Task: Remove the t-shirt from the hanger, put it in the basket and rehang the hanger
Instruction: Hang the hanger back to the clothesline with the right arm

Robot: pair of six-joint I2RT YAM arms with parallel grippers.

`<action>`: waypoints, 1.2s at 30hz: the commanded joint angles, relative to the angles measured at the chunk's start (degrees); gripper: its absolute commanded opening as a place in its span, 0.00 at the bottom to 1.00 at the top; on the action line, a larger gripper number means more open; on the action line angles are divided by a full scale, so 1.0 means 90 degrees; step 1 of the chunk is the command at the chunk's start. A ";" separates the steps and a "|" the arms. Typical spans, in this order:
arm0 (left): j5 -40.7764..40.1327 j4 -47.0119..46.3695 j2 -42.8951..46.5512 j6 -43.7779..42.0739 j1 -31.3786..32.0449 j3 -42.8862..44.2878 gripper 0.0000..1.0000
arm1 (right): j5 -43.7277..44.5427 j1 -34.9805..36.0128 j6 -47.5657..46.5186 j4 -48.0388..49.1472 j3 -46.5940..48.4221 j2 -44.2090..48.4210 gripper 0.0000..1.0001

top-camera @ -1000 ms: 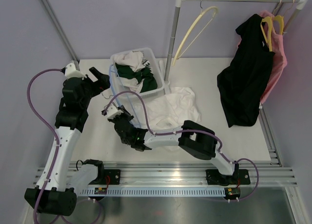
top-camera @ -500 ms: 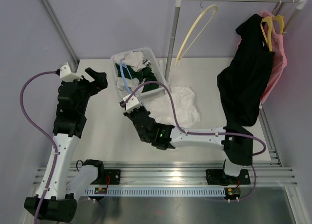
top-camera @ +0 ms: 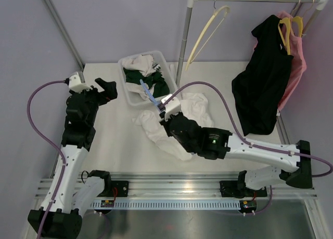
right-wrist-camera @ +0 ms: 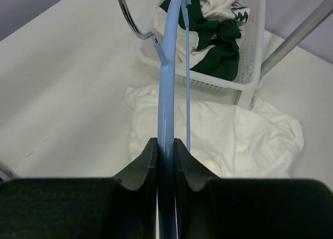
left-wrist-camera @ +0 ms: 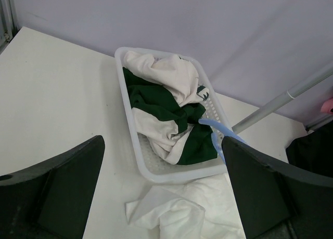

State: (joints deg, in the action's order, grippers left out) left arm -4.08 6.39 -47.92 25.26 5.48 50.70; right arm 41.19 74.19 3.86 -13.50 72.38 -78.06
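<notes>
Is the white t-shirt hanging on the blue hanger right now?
No, in the right wrist view the blue hanger stands bare in the right gripper, while the white t-shirt lies crumpled on the table beneath it.

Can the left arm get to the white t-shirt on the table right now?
Probably yes, at its near-left edge. The left gripper hangs open beside the basket, and that edge of the white t-shirt lies uncovered. The right gripper, shut on the blue hanger, and its arm cover the shirt's middle.

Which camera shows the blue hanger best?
Right wrist: the blue hanger runs up from the right gripper clamping it, hook included. Top view shows a short blue piece; left wrist only a curved end by the basket.
</notes>
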 commanded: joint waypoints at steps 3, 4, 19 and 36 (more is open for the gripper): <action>0.0277 -0.1207 0.0246 -0.0296 0.0017 -0.0495 0.99 | -0.0601 0.0028 0.0567 -0.0717 -0.0579 0.1657 0.00; 0.0354 -0.1421 0.0266 -0.0296 0.0017 -0.0583 0.99 | -0.0718 0.0028 0.0587 -0.0688 -0.0697 0.1884 0.00; 0.0609 -0.2536 0.0588 -0.0531 0.0026 -0.1355 0.99 | -0.0631 0.0028 0.0109 0.0699 -0.1548 0.4718 0.00; 0.0512 -0.2868 0.0696 -0.0648 0.0026 -0.1600 0.99 | 0.0951 0.0028 -0.1444 0.2847 -0.1402 0.4649 0.00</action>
State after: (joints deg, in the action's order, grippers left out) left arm 0.78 -14.52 -42.06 20.78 5.52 36.71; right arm 48.14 74.24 -6.28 4.62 57.76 -38.04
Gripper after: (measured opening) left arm 0.985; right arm 0.193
